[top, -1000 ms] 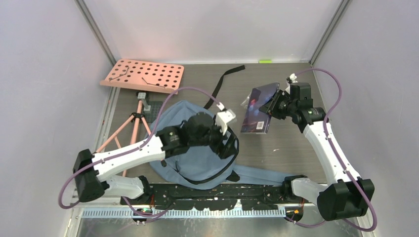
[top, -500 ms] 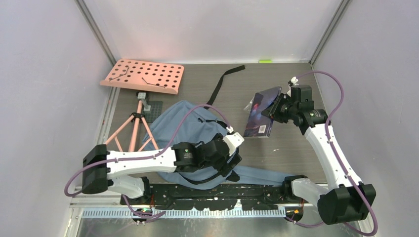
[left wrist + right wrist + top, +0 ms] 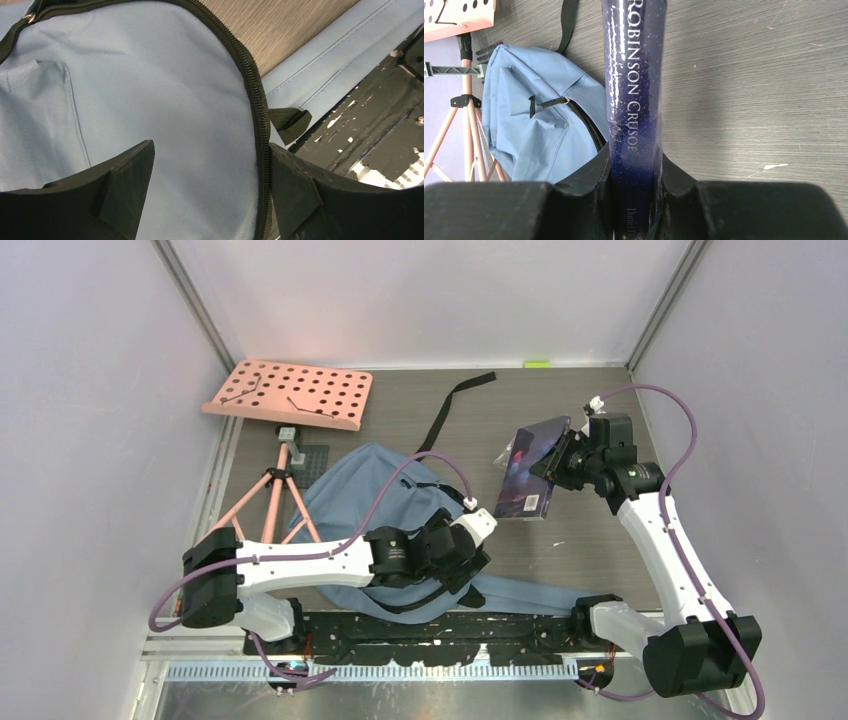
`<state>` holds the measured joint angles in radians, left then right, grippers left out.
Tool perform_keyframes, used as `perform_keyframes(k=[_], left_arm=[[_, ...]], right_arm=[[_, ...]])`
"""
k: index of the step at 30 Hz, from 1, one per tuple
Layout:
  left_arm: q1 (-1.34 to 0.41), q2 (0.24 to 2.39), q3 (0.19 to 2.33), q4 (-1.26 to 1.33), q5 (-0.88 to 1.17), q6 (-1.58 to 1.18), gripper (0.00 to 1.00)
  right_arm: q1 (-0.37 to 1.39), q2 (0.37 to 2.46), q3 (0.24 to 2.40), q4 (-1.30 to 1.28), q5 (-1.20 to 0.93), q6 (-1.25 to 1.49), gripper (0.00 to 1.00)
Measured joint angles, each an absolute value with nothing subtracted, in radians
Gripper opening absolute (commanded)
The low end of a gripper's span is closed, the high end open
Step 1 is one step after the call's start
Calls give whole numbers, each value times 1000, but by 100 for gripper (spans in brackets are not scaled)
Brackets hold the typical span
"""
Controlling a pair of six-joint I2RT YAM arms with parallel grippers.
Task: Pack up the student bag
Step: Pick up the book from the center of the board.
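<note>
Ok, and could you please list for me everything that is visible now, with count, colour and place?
student bag: one, blue-grey with black zippers, lying flat at the near middle of the table
book: one, dark blue, "Robinson Crusoe" on the spine, held above the table to the right of the bag
perforated board: one, pink, far left corner
tripod: one, pink with black joints, left of the bag
strap: one, black, on the table beyond the bag
green tab: one, green, at the far edge
table: one, grey-brown wood grain
left gripper: one, black, open over the bag's zipper edge
right gripper: one, black, shut on the book
</note>
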<state>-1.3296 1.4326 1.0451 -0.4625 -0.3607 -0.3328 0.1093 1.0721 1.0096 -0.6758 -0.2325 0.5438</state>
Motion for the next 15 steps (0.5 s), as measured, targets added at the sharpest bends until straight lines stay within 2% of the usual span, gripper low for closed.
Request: perform_keyframes(k=[8, 15], left_arm=[[-1330, 1421, 1049, -493, -419, -338, 81], [-1329, 1376, 1049, -519, -495, -357, 74]], right_arm=[[109, 1072, 1010, -676, -232, 544, 1], [109, 1072, 1010, -676, -232, 543, 1]])
